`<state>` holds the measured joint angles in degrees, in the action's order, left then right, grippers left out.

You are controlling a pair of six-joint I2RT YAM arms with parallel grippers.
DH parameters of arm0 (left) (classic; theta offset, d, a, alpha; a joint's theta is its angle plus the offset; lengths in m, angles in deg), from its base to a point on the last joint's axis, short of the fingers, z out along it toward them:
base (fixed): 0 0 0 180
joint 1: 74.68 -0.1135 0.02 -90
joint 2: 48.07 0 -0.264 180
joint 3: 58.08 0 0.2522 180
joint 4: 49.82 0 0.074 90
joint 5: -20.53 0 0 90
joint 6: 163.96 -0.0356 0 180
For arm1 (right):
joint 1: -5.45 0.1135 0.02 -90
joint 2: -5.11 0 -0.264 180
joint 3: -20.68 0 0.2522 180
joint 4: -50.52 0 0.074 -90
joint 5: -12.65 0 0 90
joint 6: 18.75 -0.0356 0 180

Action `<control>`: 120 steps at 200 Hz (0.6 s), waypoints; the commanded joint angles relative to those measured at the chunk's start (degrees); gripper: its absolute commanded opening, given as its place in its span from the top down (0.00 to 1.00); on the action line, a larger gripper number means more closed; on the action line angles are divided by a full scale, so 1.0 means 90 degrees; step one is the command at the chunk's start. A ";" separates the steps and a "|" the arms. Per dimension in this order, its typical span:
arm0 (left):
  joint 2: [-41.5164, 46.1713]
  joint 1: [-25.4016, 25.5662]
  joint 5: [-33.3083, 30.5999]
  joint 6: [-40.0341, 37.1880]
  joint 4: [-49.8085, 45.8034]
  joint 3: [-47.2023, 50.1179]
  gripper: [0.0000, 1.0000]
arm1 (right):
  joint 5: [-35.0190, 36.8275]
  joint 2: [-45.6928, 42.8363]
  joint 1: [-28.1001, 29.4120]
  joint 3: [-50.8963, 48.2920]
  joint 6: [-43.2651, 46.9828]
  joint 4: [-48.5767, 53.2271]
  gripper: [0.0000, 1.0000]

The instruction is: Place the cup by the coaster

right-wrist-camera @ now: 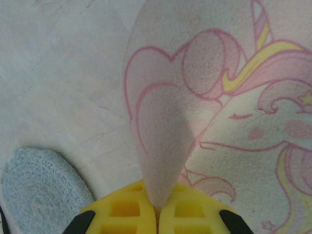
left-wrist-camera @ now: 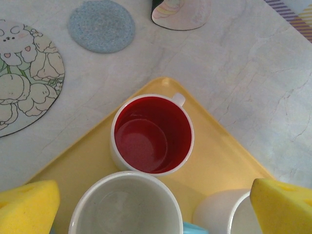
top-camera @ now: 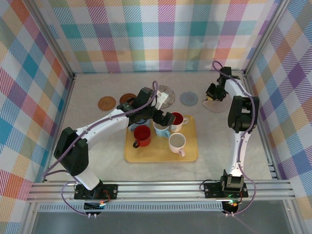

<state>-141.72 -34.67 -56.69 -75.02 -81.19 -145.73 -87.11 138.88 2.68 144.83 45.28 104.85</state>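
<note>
Five cups (top-camera: 177,142) are crowded on a yellow tray (top-camera: 146,155) in the middle of the surface (top-camera: 214,141). The left hand (left-wrist-camera: 155,204) is held wide open and empty above them. Its yellow pads (left-wrist-camera: 27,207) flank a pale blue cup (top-camera: 161,129), and a red-lined cup (left-wrist-camera: 152,134) stands just beyond. Because the cups are packed close, a neighbour could be knocked or pinched if the hand is lowered. The right hand (right-wrist-camera: 156,214) is clamped shut on the raised edge of a unicorn coaster (right-wrist-camera: 234,122), which could be dragged or flipped. A blue-grey coaster (left-wrist-camera: 101,25) and a floral coaster (left-wrist-camera: 24,78) lie behind the tray, and brown coasters (top-camera: 107,103) are seen further left.
</note>
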 commanded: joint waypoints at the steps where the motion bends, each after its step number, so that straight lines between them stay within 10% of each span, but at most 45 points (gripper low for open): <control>1: -0.0129 -0.0060 0.0064 0.0025 0.0135 -0.0262 0.00 | -0.0205 0.0157 0.0065 0.0327 -0.0136 0.0069 1.00; 120: -0.0296 -0.0119 0.0142 0.0018 0.0057 -0.0421 0.00 | -0.0059 0.0633 0.0077 0.0829 -0.0350 0.0101 0.92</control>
<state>-143.75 -35.19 -56.52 -75.02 -81.21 -147.76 -87.13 143.21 2.92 150.45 43.27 105.95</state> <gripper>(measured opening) 0.997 0.077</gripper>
